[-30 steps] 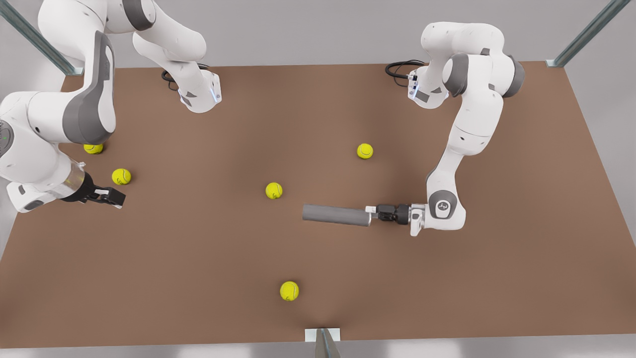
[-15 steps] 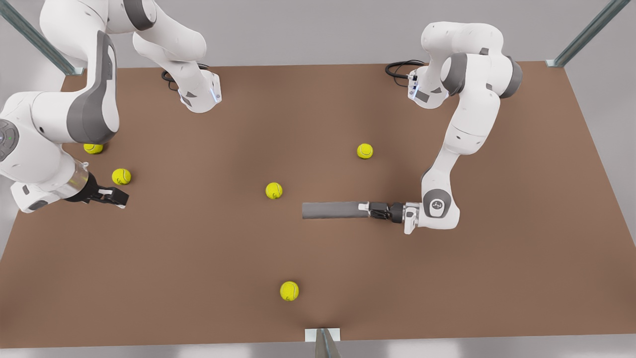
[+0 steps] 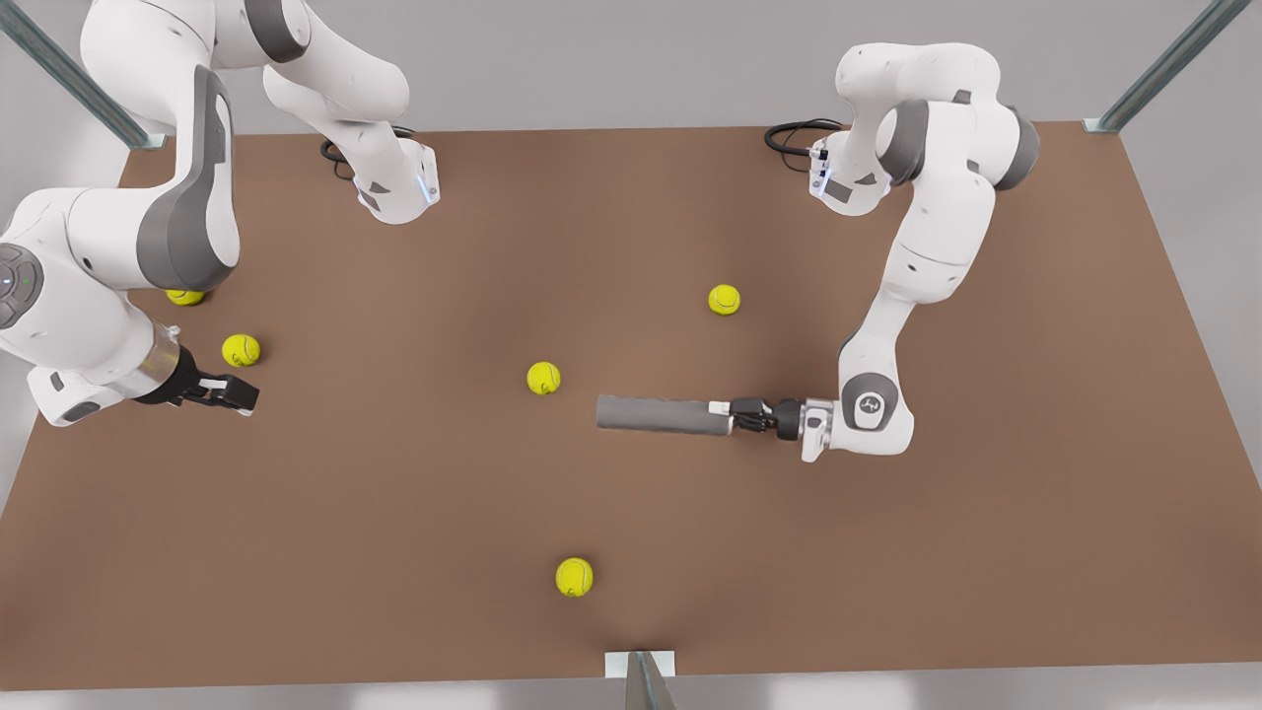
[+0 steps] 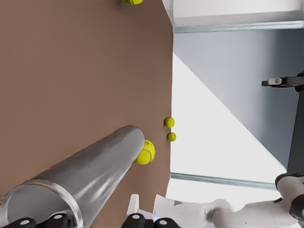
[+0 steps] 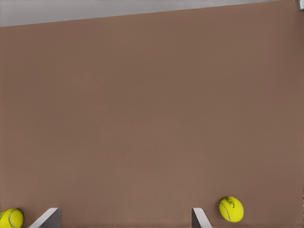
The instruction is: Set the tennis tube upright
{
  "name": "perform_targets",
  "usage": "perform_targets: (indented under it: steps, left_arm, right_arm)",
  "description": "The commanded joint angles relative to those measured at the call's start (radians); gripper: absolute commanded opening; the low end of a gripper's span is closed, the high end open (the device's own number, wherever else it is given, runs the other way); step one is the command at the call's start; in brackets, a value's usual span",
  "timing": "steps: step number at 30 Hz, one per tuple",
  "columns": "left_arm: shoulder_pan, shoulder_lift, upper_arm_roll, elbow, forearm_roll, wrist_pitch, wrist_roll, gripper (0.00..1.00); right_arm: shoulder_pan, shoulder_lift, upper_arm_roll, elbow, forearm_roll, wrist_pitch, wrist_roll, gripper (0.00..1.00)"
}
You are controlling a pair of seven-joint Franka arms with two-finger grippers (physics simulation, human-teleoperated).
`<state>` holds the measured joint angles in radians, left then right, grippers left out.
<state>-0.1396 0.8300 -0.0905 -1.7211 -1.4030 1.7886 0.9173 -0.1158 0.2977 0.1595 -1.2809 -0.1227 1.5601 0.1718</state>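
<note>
At the front view's left, we are resting our right gripper (image 3: 237, 394) near a tennis ball (image 3: 241, 349), jaws apart and empty. Right of centre, the tennis tube (image 3: 663, 414) is lying flat on the table (image 3: 394, 513), and our left gripper (image 3: 741, 415) is at its rim, jaws still apart. We are apparently lining up the grasp; next, the tube's gripped end needs lifting and pivoting upright.

Two glossy white arms (image 3: 932, 256), grey joint bands, black pincers (black cables at bases)
</note>
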Motion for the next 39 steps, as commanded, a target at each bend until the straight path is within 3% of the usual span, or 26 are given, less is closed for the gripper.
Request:
perform_targets:
  steps: [1, 29, 39]
  left_arm:
    - [0.0, 0.0, 0.0, 0.0, 0.013, 0.0, 0.0, 0.48]
    - [-0.014, -0.037, -0.002, -0.014, 0.059, -0.034, -0.006, 0.22]
    - [-0.014, -0.055, 0.0, -0.014, 0.099, -0.049, -0.018, 0.21]
  right_arm:
    - [0.001, 0.0, 0.0, 0.0, 0.0, 0.0, 0.0, 1.0]
    - [-0.001, 0.0, 0.0, 0.0, -0.002, 0.002, 0.003, 1.0]
    - [-0.004, 0.0, 0.0, 0.002, -0.002, 0.002, 0.005, 1.0]
